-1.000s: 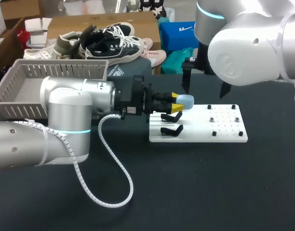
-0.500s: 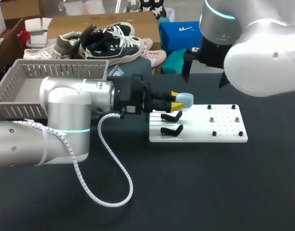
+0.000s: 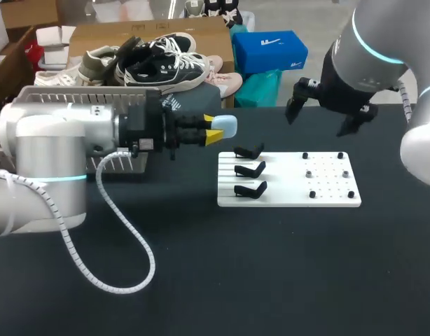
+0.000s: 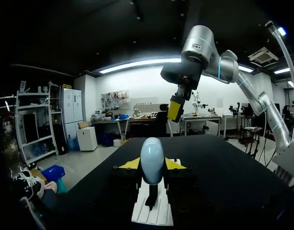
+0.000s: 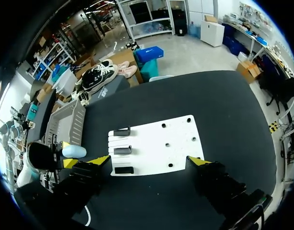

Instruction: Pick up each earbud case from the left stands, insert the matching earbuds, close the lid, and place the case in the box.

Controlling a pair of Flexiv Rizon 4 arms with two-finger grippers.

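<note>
Left end effector [image 3: 215,129] pinches a smooth, rounded pale-blue earbud case [image 3: 227,127]; right end effector [image 5: 151,161] gapes wide, empty.

You see a smooth, glossy pale-blue plastic earbud case [image 3: 226,127], a matt black bench [image 3: 285,273], a smooth white plastic-looking plate [image 3: 330,197] bearing matt black stands [image 3: 249,170], and a slatted grey plastic box [image 3: 75,94].

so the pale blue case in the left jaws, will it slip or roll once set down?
The earbud case looks smooth and rounded, so it may slip: the jaws pinch only one end. That pebble shape would probably rock or roll if set down loose. It sticks out level, so likely rigid and light.
</note>
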